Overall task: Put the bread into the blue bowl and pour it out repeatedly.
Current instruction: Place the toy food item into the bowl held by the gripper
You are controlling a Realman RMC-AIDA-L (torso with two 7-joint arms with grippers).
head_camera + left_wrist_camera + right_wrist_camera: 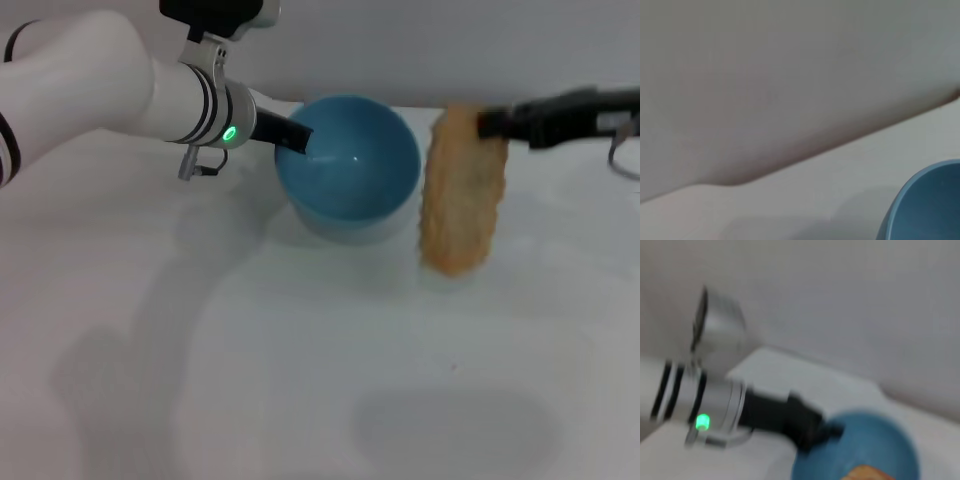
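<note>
The blue bowl (350, 165) is at the back middle of the white table, its opening tipped a little toward me and empty. My left gripper (295, 140) is shut on the bowl's left rim. The bread (460, 195) hangs upright just right of the bowl, with its lower end close to the table. My right gripper (490, 122) is shut on its upper end. The left wrist view shows part of the bowl's rim (927, 210). The right wrist view shows the bowl (860, 450), the bread's tip (867, 473) and the left gripper (815, 432) on the rim.
The white table (300, 380) spreads out in front of the bowl. A pale wall (400, 50) stands right behind the table's back edge. A dark cable (625, 150) hangs at the far right.
</note>
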